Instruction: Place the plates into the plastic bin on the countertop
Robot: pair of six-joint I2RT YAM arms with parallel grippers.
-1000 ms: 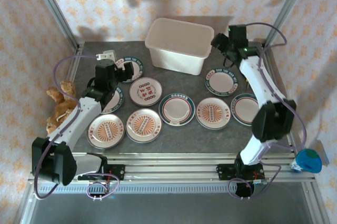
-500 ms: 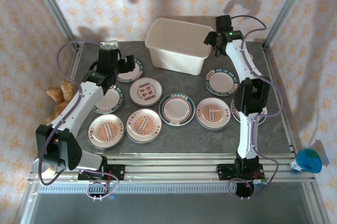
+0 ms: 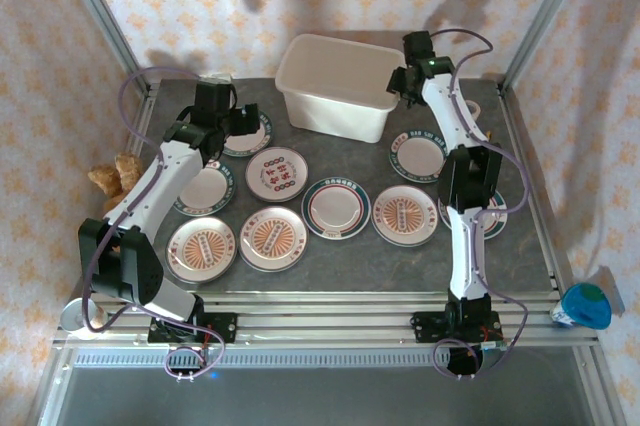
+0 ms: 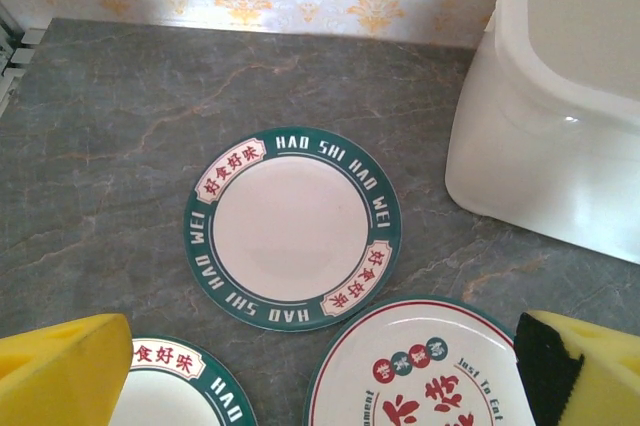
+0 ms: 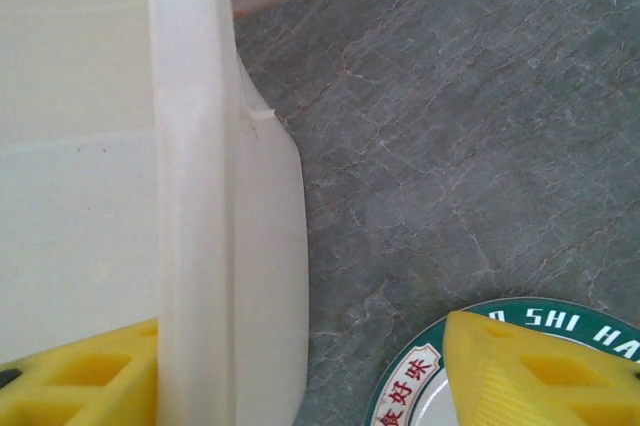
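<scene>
Nine small round shallow plates [image 3: 336,208], white with teal rims or orange-red printed centres, lie across the dark grey mottled stone-look countertop [image 3: 340,151] in the top view, spread from 9 o'clock through 6 to 3. The white translucent rectangular plastic bin [image 3: 330,118] stands at 12 o'clock. The left gripper [image 3: 238,122] hovers over the teal-rimmed plate at 10 o'clock [image 3: 252,141], and the right gripper [image 3: 400,81] sits at the bin's 3 o'clock rim. A brown teddy bear [image 3: 112,178] lies off the countertop at 9 o'clock. From the left wrist, the left gripper's yellow fingers [image 4: 60,376] sit at 7 and 5 o'clock, spread wide and holding nothing. That teal-rimmed plate lies flat between and beyond them, the bin's wall is at 2 o'clock, and a red-rimmed plate [image 4: 420,376] is at 6. From the right wrist, the bin's rolled rim runs from 12 to 6 between two yellow fingers — one at 7 o'clock inside the wall, the other [image 5: 540,371] at 5 o'clock outside, above another teal-rimmed dish [image 5: 405,391]. These jaws stand partly apart, straddling the wall with a plain gap on the outer side — nothing is clamped.
</scene>
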